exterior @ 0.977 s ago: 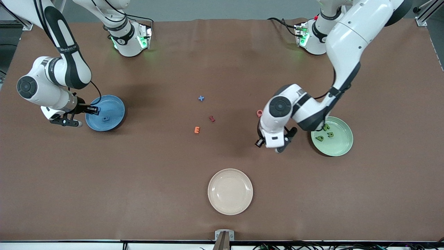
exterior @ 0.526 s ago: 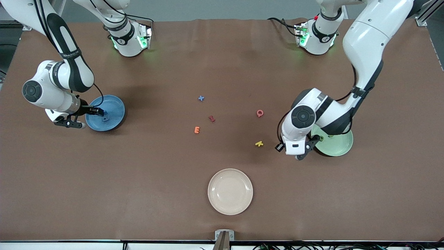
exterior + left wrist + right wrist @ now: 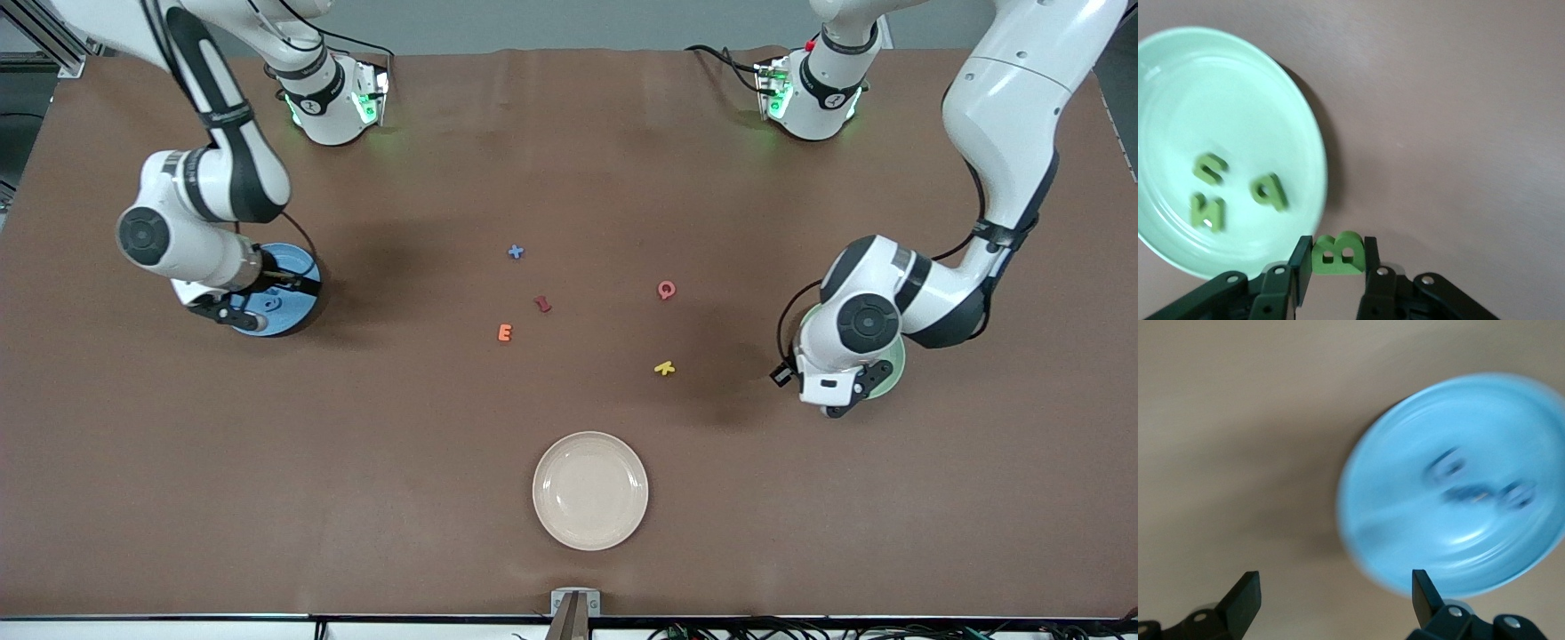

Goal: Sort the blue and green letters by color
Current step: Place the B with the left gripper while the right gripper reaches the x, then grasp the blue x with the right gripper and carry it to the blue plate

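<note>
My left gripper is shut on a green letter B, up in the air just off the rim of the pale green plate. Three green letters lie in that plate: an S, a P and an N. My right gripper is open with nothing in it, over the edge of the blue plate. Blurred blue letters lie in that plate. One blue letter X lies alone on the brown table near the middle.
A red letter, an orange E, a pink Q and a yellow K lie loose mid-table. A cream plate sits near the front camera. Both arm bases stand at the table's robot edge.
The left arm has carried the green B from beside the yellow K to the green plate's rim. The right gripper has opened and shifted over the blue plate.
</note>
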### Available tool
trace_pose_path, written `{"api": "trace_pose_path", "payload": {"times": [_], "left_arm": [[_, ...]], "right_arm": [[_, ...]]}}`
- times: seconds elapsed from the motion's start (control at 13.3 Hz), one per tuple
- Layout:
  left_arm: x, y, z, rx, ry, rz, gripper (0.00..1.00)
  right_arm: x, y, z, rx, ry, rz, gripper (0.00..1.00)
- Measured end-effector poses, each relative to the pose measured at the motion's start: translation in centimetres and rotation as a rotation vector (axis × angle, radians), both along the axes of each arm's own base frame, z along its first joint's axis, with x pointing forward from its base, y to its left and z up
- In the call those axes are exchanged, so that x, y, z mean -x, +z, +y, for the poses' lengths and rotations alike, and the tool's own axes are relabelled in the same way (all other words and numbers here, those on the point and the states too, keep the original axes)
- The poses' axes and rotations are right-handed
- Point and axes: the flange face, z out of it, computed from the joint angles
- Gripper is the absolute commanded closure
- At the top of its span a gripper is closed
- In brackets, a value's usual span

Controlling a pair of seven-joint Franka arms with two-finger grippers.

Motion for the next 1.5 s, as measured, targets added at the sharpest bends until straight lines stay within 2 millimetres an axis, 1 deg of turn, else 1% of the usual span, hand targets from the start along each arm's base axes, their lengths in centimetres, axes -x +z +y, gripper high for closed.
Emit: {"api": "trace_pose_path", "payload": {"times": [0.15, 0.3, 0.38, 0.6, 0.68, 0.75, 0.83, 0.98, 1.28, 1.5], "left_arm": [[0.1, -0.3, 1.7, 0.009, -0.024, 0.017, 1.0], [0.0, -0.5, 3.1, 0.015, -0.053, 0.03, 1.0], [0.0, -0.5, 3.8, 0.018, -0.067, 0.035, 1.0], [-0.1, -0.6, 6.3, 0.029, -0.109, 0.048, 1.0], [0.0, -0.7, 6.9, 0.032, -0.118, 0.053, 0.99], [0.0, -0.8, 7.2, 0.034, -0.126, 0.057, 0.99], [0.1, -1.0, 7.4, 0.035, -0.127, 0.061, 0.99], [0.3, -1.2, 8.0, 0.038, -0.137, 0.068, 0.99], [0.3, -1.3, 8.6, 0.03, -0.166, 0.07, 0.99], [0.5, -1.6, 8.7, -0.001, -0.201, 0.063, 0.98]], "right_arm": [[0.4, 1.2, 4.8, 0.014, -0.047, -0.009, 0.0], [1.5, 1.8, 9.5, 0.03, -0.057, -0.018, 0.0], [2.2, 2.0, 12.4, 0.034, -0.05, -0.03, 0.0], [5.0, 3.0, 21.3, 0.018, -0.034, -0.121, 0.0], [6.0, 3.1, 23.7, 0.007, -0.037, -0.15, 0.0], [7.0, 2.9, 25.8, -0.003, -0.046, -0.173, 0.0], [7.9, 2.5, 27.4, -0.011, -0.051, -0.188, 0.0], [9.3, 1.1, 29.6, -0.013, -0.068, -0.199, 0.0], [10.9, -1.6, 32.4, 0.011, -0.088, -0.181, 0.01], [11.3, -3.2, 33.8, 0.021, -0.105, -0.177, 0.07]]}}
